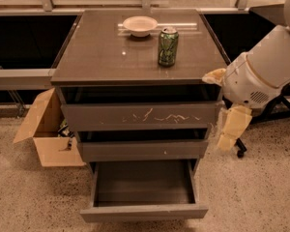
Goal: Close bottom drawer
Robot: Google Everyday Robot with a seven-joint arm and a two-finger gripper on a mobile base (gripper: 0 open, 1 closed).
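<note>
A dark grey cabinet (135, 82) with three drawers is seen from above and in front. On its tabletop (101, 52) a small white bowl (139, 25) is set near the back edge, and a green drink can (167, 46) is placed upright just in front of it and a little to the right, apart from the bowl. Below the tabletop, the top drawer (135, 117) is marked by white scratches across its front, and the middle drawer (142, 150) beneath it shows one small white chip; both fronts are set slightly forward of the cabinet body. The bottom drawer (144, 211) is found at the foot of the cabinet, standing well out toward the camera – its shallow tray is exposed and its slim plain front panel lies nearest the viewer. A white robot arm (266, 69) is seen at the cabinet's right side, level with the upper drawers, and the cream-coloured end effector (230, 123) is held just beside the right end of the top drawer front – well above the bottom drawer and apart from it. The end effector is open. An open cardboard box (48, 134) is set on the speckled floor (261, 192) against the cabinet's left side.
</note>
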